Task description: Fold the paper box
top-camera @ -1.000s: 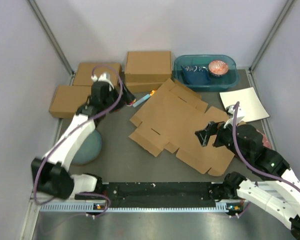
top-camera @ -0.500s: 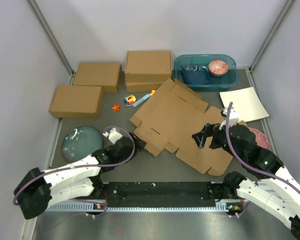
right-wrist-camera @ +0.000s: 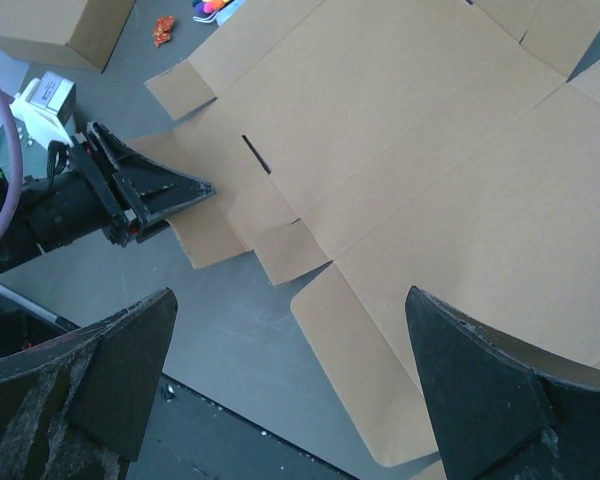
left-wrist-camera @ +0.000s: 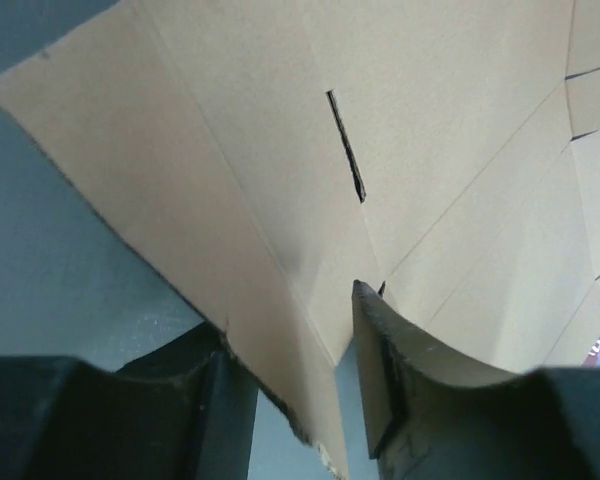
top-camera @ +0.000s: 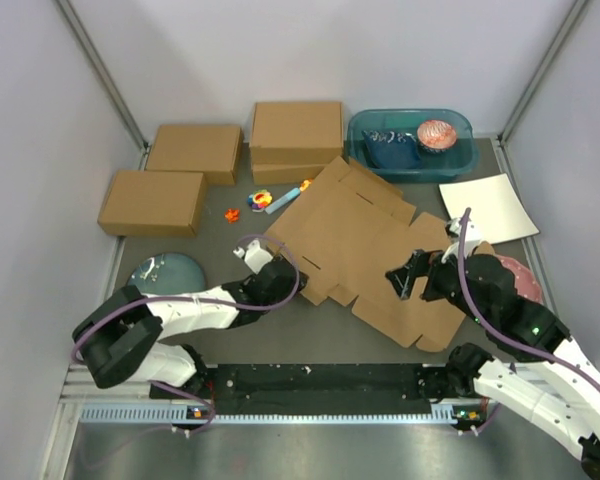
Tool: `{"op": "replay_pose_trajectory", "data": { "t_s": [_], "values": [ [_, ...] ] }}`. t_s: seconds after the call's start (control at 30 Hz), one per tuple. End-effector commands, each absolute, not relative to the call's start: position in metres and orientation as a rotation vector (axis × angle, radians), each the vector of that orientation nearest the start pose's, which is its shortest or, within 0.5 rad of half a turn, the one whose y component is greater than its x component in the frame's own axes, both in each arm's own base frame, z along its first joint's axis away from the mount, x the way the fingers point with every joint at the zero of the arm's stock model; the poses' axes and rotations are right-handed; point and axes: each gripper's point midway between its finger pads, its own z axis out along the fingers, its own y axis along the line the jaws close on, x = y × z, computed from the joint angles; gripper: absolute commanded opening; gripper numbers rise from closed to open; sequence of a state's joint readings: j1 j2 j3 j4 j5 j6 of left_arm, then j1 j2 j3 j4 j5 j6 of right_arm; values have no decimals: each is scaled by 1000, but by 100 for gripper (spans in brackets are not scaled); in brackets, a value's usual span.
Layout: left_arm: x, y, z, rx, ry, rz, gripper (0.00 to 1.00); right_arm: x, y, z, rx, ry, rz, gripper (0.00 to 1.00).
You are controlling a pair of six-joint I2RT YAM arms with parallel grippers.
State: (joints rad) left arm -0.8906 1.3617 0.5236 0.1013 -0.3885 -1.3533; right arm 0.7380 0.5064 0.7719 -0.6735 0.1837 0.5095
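near edge: a black rail (top-camera: 320,380) is set across the table (top-camera: 230,335), with both arm bases fixed at its ends.
left gripper (top-camera: 285,280): stretched low over the table from the left and brought to the near-left flap of the paper box (top-camera: 365,245). in the left wrist view the flap's corner is seen between the two fingers (left-wrist-camera: 400,400); whether it is pinched cannot be told.
right gripper (top-camera: 400,280): held above the near-right part of the cardboard with its jaws spread wide; nothing is held between them.
paper box: laid flat and unfolded on the table, turned at an angle, its flaps and tabs spread out. it is placed in the middle of the table, between the two grippers. a narrow slot (left-wrist-camera: 346,145) is cut in the panel just beyond the left gripper.
plate (top-camera: 165,270): a blue-green round plate is seen just beyond the left arm, partly covered by it.
pink dish (top-camera: 515,268): mostly hidden beneath the right arm.
small toys (top-camera: 255,203): bright little pieces are scattered just beyond the cardboard's left corner.
white sheet (top-camera: 488,207): laid at the right, near the cardboard's right corner.
closed boxes: two brown boxes (top-camera: 152,200) are placed at the far left, and two more (top-camera: 296,135) are stacked at the back.
blue bin (top-camera: 460,152): set at the far right of the back, with a pink round thing (top-camera: 435,132) inside.
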Motion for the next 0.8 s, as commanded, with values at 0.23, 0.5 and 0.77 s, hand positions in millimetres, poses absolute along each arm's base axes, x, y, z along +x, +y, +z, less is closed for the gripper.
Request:
{"op": "replay_pose_trajectory", "data": {
  "t_s": [0.23, 0.5, 0.77],
  "values": [
    [265, -234, 129, -538, 2032, -735, 0, 170, 139, 258, -103, 1960, 657, 99],
    [272, -210, 334, -105, 1813, -812, 0, 166, 114, 324, -116, 1826, 593, 99],
    [219, -233, 463, 312, 1720, -1066, 0, 152, 103, 382, -121, 1695, 646, 99]
  ]
}}
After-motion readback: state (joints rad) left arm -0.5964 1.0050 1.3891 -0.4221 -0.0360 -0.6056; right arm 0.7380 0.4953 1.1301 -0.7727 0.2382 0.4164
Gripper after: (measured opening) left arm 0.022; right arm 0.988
